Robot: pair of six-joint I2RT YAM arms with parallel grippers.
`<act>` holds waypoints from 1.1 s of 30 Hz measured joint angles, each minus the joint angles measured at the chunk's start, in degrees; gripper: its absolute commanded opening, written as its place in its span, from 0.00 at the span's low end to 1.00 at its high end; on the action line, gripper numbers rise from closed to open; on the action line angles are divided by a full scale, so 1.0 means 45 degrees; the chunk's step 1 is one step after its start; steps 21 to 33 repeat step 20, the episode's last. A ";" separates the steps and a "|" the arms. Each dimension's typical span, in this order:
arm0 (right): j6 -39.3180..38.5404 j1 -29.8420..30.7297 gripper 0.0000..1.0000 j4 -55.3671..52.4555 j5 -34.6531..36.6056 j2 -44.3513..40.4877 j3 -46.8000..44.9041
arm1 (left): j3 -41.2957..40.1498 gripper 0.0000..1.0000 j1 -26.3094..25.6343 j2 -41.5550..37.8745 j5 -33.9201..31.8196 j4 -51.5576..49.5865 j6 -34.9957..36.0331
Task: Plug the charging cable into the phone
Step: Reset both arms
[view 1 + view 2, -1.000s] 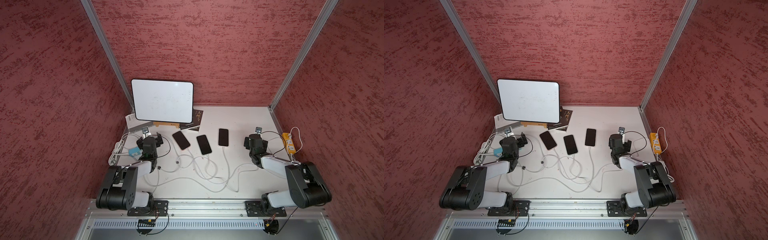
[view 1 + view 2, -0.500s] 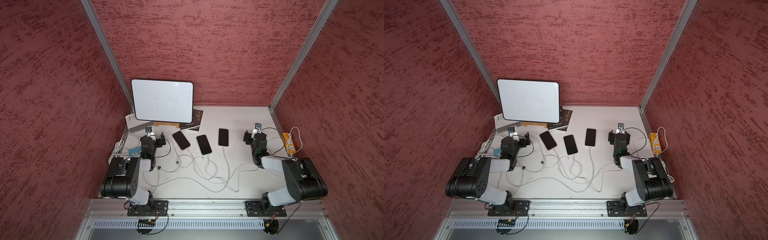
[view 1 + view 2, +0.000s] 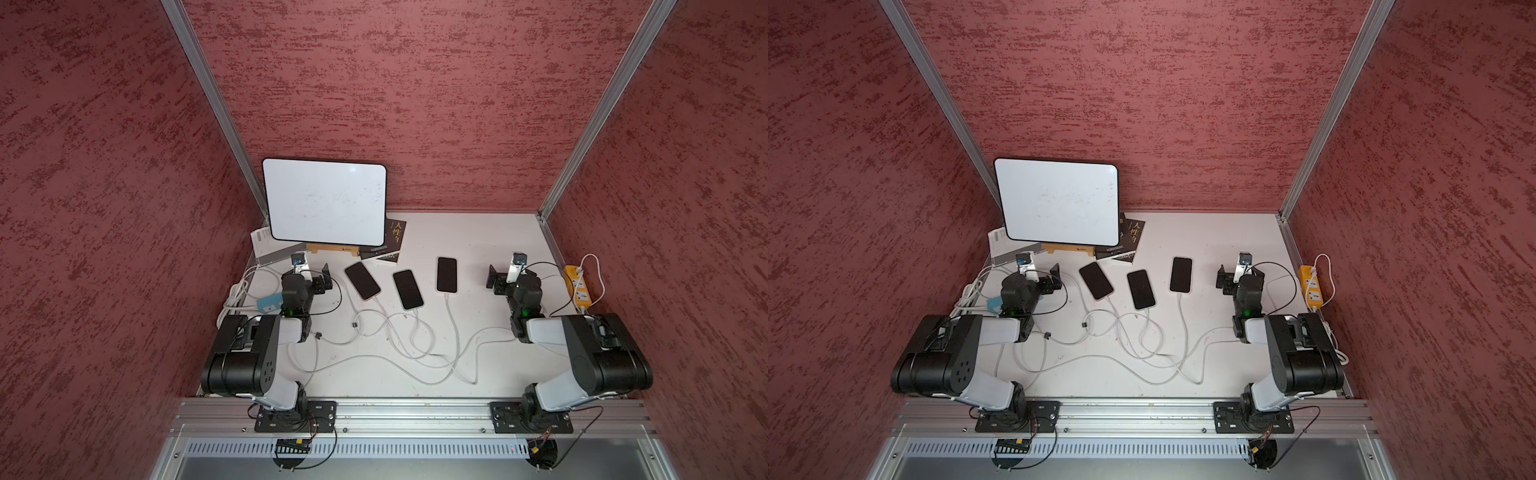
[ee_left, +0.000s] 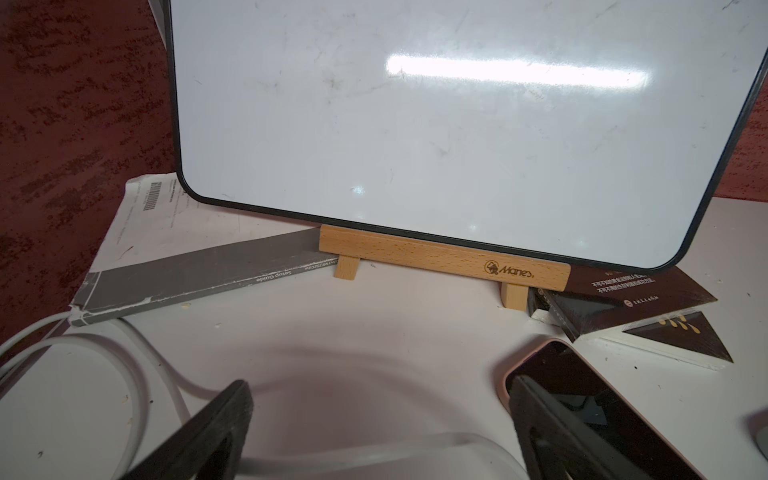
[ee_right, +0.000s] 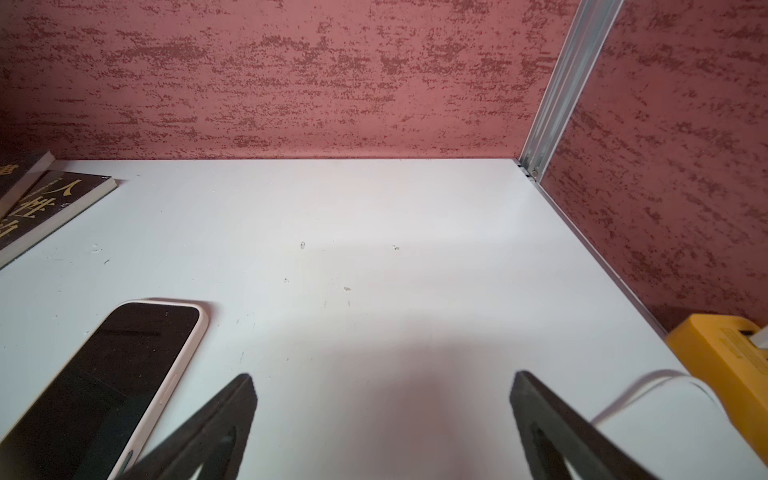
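A white cable bundle (image 3: pixel 237 293) and a teal adapter (image 3: pixel 269 302) are seen at the table's (image 3: pixel 490 232) left edge, beside the left arm. A grey booklet (image 4: pixel 199 274) lies under the corner of a whiteboard (image 3: pixel 326 201), which is propped on a wooden stand (image 4: pixel 440 259). Dark books (image 3: pixel 384 245) lie just right of the stand.

The left gripper (image 4: pixel 380 424) is held low over the table, jaws spread wide, with nothing between them. A white cable on the table is seen in the gap in the left wrist view; a pink-cased phone (image 3: pixel 362 280) lies just beside one finger.

Three phones are laid face up in a row mid-table: the pink-cased one, a middle phone (image 3: pixel 407 289), and a right phone (image 3: pixel 446 274). A white cable (image 3: pixel 453 328) runs from the near end of each; whether each plug is fully seated cannot be told. The cables are tangled in loops toward the front edge.

The right gripper (image 5: pixel 382 419) is likewise held low, jaws fully apart and empty, with the right phone just beside it. A yellow power strip (image 3: pixel 577 286) lies at the table's right edge.
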 measured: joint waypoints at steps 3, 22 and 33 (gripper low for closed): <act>0.0010 -0.0029 0.99 -0.0107 -0.0204 0.0000 0.0000 | 0.0000 1.00 0.0000 0.0000 0.0000 0.0000 0.0000; 0.0039 -0.0029 0.99 -0.0238 -0.0466 0.0000 0.0000 | 0.0000 1.00 0.0000 0.0000 0.0000 0.0000 0.0000; 0.0039 -0.0029 0.99 -0.0238 -0.0466 0.0000 0.0000 | 0.0000 1.00 0.0000 0.0000 0.0000 0.0000 0.0000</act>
